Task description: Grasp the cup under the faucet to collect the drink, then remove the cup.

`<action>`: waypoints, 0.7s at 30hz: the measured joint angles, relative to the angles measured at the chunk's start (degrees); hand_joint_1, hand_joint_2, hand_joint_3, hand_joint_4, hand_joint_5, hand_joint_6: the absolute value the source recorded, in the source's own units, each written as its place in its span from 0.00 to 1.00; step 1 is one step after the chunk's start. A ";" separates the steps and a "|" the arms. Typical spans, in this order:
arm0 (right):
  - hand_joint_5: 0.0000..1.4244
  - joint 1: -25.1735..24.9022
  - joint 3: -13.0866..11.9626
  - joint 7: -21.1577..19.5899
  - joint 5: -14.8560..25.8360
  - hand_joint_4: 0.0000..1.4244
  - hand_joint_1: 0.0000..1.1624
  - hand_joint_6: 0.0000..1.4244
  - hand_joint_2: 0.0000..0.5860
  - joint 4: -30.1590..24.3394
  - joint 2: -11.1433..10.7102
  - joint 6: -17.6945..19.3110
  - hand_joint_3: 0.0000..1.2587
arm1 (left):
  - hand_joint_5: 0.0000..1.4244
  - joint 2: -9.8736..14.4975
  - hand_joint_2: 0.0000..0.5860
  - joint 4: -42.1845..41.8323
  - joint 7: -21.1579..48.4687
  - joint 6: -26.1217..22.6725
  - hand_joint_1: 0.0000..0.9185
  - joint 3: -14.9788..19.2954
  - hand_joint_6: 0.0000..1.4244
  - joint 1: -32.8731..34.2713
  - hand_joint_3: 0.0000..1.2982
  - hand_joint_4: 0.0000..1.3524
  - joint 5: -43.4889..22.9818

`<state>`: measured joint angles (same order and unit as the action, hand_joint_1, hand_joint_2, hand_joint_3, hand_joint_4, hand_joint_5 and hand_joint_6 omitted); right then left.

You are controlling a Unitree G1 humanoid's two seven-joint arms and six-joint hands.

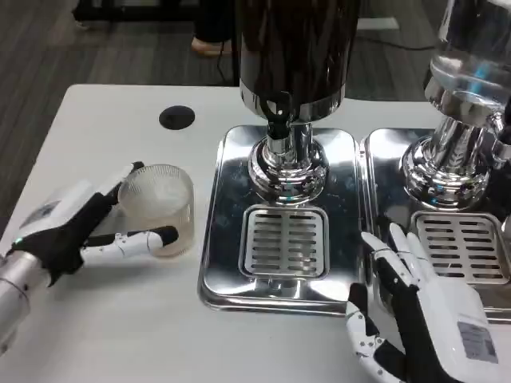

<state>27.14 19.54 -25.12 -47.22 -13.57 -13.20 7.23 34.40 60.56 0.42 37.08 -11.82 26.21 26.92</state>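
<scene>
Head view, near edge first: right hand (415, 315) is seen at bottom right w/ fingers spread apart and extended toward the far side, nothing held; its fingertips (375, 239) lie over the gap between the two steel trays. Left hand (80, 227) is seen at lower left on the white table (104, 319), palm facing right, open around the cup (160, 207): fingers at the cup's far-left rim, the thumb across the near side low on the wall, the cup not yet held. Cup is clear, ribbed plastic, upright, long axis vertical, mouth up; whether anything is in it cannot be told. It stands on the table just left of the left drip tray (227, 239), not under the faucet (279, 120). The slotted grate (283, 239) sits in the tray in front of a chrome dispenser base (286, 163), w/ a dark dispenser body (295, 48) above. A second dispenser (455, 144) w/ its own tray (383, 183) is seen at right. A black round cap (176, 117) is set in the table further back. Beyond the table edge, dark grey carpet (96, 48) is seen.
</scene>
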 measured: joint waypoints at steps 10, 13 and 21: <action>0.03 -0.42 -0.32 0.05 1.55 0.04 0.39 0.18 0.96 0.23 -0.06 0.58 0.17 | 0.13 -1.04 0.06 3.12 0.32 0.53 0.17 -0.81 0.15 2.46 0.04 0.03 -0.12; 0.04 -0.45 -0.37 0.05 2.01 0.04 0.39 0.19 0.96 0.47 -0.02 0.78 0.17 | 0.14 -1.25 0.06 3.70 0.28 0.56 0.18 -0.79 0.15 3.02 0.05 0.05 -0.32; 0.05 -0.44 -0.97 0.09 4.51 0.04 0.39 0.20 0.94 1.92 0.02 2.11 0.17 | 0.22 -2.10 0.13 4.72 -1.67 0.86 0.21 -0.78 0.23 3.43 0.14 0.14 -0.48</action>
<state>26.70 18.57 -25.03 -42.71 -11.66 -13.18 9.34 32.30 65.28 -1.25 37.94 -12.60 29.64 26.44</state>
